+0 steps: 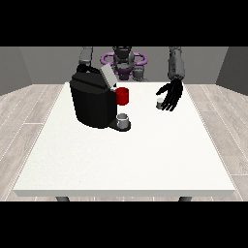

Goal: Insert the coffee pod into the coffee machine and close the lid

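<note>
A black coffee machine (92, 101) stands on the white table (126, 155) at the left, its grey lid (107, 76) tilted up and open. A small grey cup (123, 119) sits on its drip stand. The small grey coffee pod (159, 102) stands on the table at the right. The hand at the view's right (172, 95) hangs just beside the pod with its fingers spread and pointing down, holding nothing. The other hand is partly hidden behind the machine; its grey arm (86, 57) and some of its black fingers show.
The machine's red pod holder is fixed to its front above the cup. The table's near half is bare white surface. Grey wooden floor surrounds the table.
</note>
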Robot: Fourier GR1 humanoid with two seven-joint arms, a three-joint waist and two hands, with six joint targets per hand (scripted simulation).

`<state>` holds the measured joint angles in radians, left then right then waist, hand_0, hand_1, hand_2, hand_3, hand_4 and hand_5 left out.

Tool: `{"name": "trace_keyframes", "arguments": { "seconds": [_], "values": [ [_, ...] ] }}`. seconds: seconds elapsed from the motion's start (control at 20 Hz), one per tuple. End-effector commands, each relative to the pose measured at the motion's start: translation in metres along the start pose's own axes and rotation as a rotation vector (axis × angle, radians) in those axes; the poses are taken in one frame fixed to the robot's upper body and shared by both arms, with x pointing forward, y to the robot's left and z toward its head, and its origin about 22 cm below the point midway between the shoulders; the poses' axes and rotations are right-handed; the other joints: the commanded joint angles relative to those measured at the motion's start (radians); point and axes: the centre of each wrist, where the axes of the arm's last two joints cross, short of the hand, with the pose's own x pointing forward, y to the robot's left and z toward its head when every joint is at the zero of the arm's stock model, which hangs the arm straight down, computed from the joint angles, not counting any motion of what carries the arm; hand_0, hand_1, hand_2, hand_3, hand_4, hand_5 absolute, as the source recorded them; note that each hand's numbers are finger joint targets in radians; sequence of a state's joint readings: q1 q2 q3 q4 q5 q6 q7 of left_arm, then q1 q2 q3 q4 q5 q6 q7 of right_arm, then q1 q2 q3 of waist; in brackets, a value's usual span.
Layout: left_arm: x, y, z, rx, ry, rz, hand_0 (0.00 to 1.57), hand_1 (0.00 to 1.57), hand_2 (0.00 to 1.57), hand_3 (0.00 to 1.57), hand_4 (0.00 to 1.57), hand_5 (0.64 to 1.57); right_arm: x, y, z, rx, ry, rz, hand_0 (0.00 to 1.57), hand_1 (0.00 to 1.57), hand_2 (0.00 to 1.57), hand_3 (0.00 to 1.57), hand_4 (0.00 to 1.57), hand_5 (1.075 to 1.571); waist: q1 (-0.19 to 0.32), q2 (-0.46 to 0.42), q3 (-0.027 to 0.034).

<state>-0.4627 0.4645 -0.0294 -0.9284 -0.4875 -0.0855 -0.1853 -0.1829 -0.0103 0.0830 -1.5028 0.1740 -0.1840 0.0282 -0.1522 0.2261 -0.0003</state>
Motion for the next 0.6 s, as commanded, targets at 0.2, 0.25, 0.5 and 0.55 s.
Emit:
{"name": "trace_keyframes", "arguments": {
  "seconds": [0.2, 0.25, 0.5, 0.55],
  "values": [
    [0.014, 0.003, -0.019, 0.067, -0.072, -0.221, 1.04, 1.04, 1.11, 0.91, 0.46, 1.571, -0.001, -0.004, -0.019, 0.033, -0.025, 0.029, 0.00, 0.00, 0.00, 0.00, 0.00, 1.571, 0.001, 0.057, 0.0001],
    [0.017, -0.014, -0.020, 0.035, -0.082, -0.248, 0.94, 0.94, 1.04, 0.87, 0.43, 1.571, 0.002, 0.013, -0.020, 0.010, 0.009, 0.007, 0.00, 0.00, 0.00, 0.00, 0.00, 1.571, 0.022, 0.043, 0.0000],
    [0.003, -0.024, -0.018, -0.075, -0.014, -0.345, 0.87, 0.87, 1.02, 0.88, 0.34, 1.571, 0.000, 0.002, -0.024, 0.044, 0.016, 0.040, 0.00, 0.00, 0.00, 0.00, 0.00, 1.571, -0.009, 0.037, -0.0001],
    [-0.001, -0.025, -0.016, -0.073, -0.010, -0.364, 0.91, 0.91, 1.04, 0.89, 0.33, 1.571, -0.006, -0.005, -0.024, 0.050, 0.032, 0.038, 0.00, 0.00, 0.00, 0.00, 0.00, 1.571, 0.003, 0.033, 0.0001]
  ]
}}
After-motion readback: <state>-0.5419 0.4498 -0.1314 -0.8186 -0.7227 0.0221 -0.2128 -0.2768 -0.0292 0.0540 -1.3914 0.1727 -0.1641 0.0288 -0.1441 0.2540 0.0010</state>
